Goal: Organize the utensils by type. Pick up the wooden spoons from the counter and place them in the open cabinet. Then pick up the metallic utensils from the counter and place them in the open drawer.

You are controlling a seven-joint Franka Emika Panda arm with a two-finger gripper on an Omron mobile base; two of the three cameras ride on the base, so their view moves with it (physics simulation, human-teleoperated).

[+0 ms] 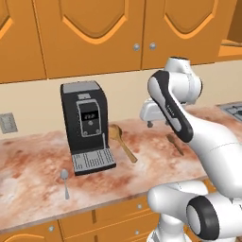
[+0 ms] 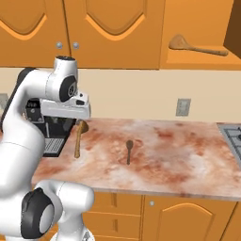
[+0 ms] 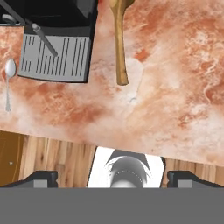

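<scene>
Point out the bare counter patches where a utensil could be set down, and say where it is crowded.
Free: the counter from the dark spoon right to the stove edge, and the front strip ahead of the wooden spoon. Crowded: by the coffee machine, with the metal spoon on one side and the wooden spoon on the other.

On the bench (image 1: 28,160), a wooden spoon (image 1: 122,141) is lying just right of the coffee machine (image 1: 85,125), and a metal spoon (image 1: 64,180) is lying before the machine's left corner. Another wooden spoon (image 2: 195,46) is resting in the cabinet (image 2: 197,60) above.
</scene>
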